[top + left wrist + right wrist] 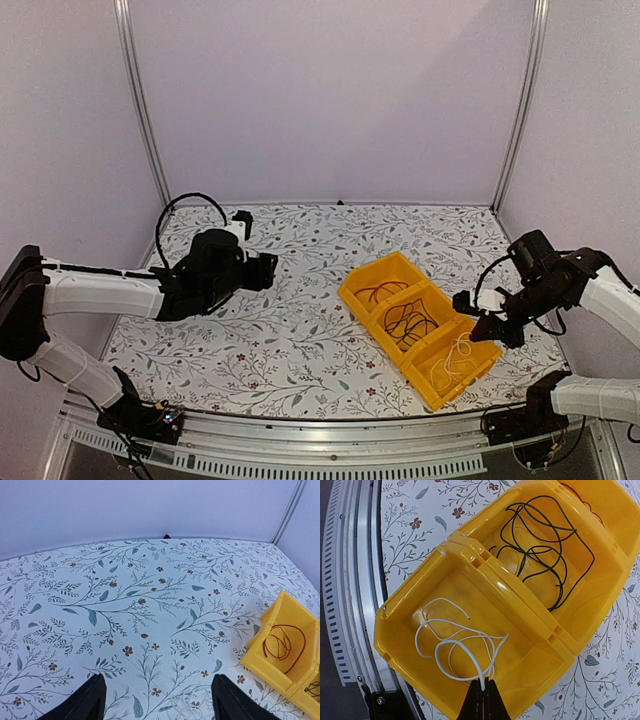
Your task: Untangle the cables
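Three yellow bins stand in a row on the table. The near bin (452, 372) holds a white cable (455, 645), the middle bin (412, 322) a dark green cable (540, 545), the far bin (378, 284) a red cable (284, 642). My right gripper (484, 686) is shut on the white cable, just above the near bin (420, 605); it also shows in the top view (490, 328). My left gripper (157, 700) is open and empty, low over the table left of the bins. A thin white cable (192, 707) lies on the cloth between its fingers.
The table carries a floral cloth (300, 330). A metal rail (350, 580) runs along the near edge beside the near bin. White walls and frame posts (140, 100) close the back and sides.
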{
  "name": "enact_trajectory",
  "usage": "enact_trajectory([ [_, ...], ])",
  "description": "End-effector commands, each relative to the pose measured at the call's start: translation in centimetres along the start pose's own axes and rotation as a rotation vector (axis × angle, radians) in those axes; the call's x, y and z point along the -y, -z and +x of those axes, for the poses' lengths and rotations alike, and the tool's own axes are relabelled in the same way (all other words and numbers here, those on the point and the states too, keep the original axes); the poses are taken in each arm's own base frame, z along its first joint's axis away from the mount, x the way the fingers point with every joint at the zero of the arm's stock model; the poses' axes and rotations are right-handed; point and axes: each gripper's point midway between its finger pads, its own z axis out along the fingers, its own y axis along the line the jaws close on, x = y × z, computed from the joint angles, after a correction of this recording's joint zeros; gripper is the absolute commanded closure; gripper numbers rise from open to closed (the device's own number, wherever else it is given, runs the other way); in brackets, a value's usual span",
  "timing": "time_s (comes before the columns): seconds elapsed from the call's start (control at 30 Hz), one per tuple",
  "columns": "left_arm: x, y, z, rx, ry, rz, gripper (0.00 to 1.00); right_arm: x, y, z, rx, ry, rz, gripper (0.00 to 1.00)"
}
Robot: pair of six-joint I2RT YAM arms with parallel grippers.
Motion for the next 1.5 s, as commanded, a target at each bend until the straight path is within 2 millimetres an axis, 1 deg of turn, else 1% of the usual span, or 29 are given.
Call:
enact_trajectory([
  [0.0,0.1,-0.1,0.6,-0.023,0.007,0.001,0.26,0.1,-1.8,-0.3,0.03,0.026,-0.048,1.0],
  [0.2,-0.1,-0.2,1.7,-0.047,0.01,0.002,0.26,0.7,-4.0,0.5,-0.024,0.016,-0.066,1.0],
  [0.3,0.0,-0.2,2.0,-0.059,0.004,0.006,0.26,0.4,-4.9,0.8,-0.056,0.013,-0.084,1.0],
  [0.4,-0.2,-0.4,2.2,-0.056,-0.001,-0.003,0.26,0.3,-6.0,1.6,-0.102,0.027,-0.077,1.0],
  [0.43,-0.1,-0.4,2.2,-0.06,0.0,-0.003,0.26,0.3,-6.2,1.8,-0.113,0.033,-0.074,0.99],
  [0.47,0.0,-0.4,2.1,-0.062,0.003,0.003,0.26,0.2,-6.3,1.9,-0.126,0.035,-0.071,0.95],
  [0.53,0.3,-0.4,2.2,-0.071,0.001,0.017,0.26,0.2,-5.8,1.6,-0.147,0.031,-0.071,0.87],
  [0.57,0.3,-0.4,2.3,-0.077,-0.006,0.017,0.25,0.3,-5.2,1.3,-0.153,0.028,-0.064,0.8],
  [0.63,0.2,-0.4,2.5,-0.085,-0.019,0.014,0.25,1.2,-3.7,0.7,-0.153,0.053,-0.006,0.67],
  [0.7,0.4,-0.4,2.8,-0.101,-0.024,0.023,0.25,2.2,-2.0,0.1,-0.151,0.099,0.073,0.56],
  [0.73,0.6,-0.4,3.0,-0.115,-0.027,0.035,0.24,2.5,-1.0,-0.2,-0.15,0.116,0.096,0.53],
  [0.77,0.8,-0.4,3.3,-0.13,-0.029,0.049,0.21,2.9,-0.2,-0.5,-0.158,0.128,0.113,0.52],
  [0.8,1.0,-0.4,3.5,-0.142,-0.034,0.059,0.17,3.2,0.2,-0.4,-0.182,0.125,0.115,0.51],
  [0.87,0.9,-0.4,4.0,-0.156,-0.043,0.06,0.14,3.6,0.9,-0.7,-0.206,0.126,0.112,0.5],
  [0.9,0.7,-0.4,4.2,-0.155,-0.046,0.051,0.12,3.8,1.3,-1.2,-0.195,0.131,0.115,0.5],
  [0.97,0.0,-0.4,4.8,-0.157,-0.039,0.026,0.1,4.2,2.0,-2.8,-0.143,0.146,0.125,0.5],
  [1.07,-0.5,0.0,5.4,-0.168,-0.02,0.008,0.1,5.1,2.6,-6.6,-0.012,0.144,0.119,0.51],
  [1.1,-0.5,0.1,5.5,-0.167,-0.015,0.017,0.11,5.7,2.5,-7.9,0.031,0.124,0.117,0.52],
  [1.13,-0.4,0.3,5.7,-0.161,-0.012,0.031,0.12,6.5,2.6,-9.6,0.098,0.125,0.132,0.54],
  [1.2,0.1,0.6,6.1,-0.162,0.005,0.076,0.16,7.6,1.9,-12.2,0.204,0.088,0.128,0.56],
  [1.23,0.7,0.7,6.3,-0.17,0.014,0.112,0.18,8.1,1.7,-13.4,0.255,0.085,0.129,0.56],
  [1.3,2.2,1.0,6.8,-0.202,0.025,0.203,0.2,8.3,1.2,-15.8,0.328,0.082,0.112,0.57],
  [1.33,2.8,1.0,7.2,-0.223,0.044,0.233,0.21,8.5,0.3,-16.5,0.34,0.065,0.089,0.57],
  [1.37,3.2,1.1,7.6,-0.243,0.064,0.253,0.21,8.6,-0.1,-17.4,0.357,0.063,0.079,0.57],
  [1.43,3.6,0.9,8.8,-0.296,0.123,0.267,0.24,9.0,-1.8,-18.5,0.368,0.044,0.056,0.58],
  [1.47,3.6,0.8,9.3,-0.323,0.159,0.26,0.25,9.0,-2.3,-19.1,0.378,0.043,0.05,0.59],
])
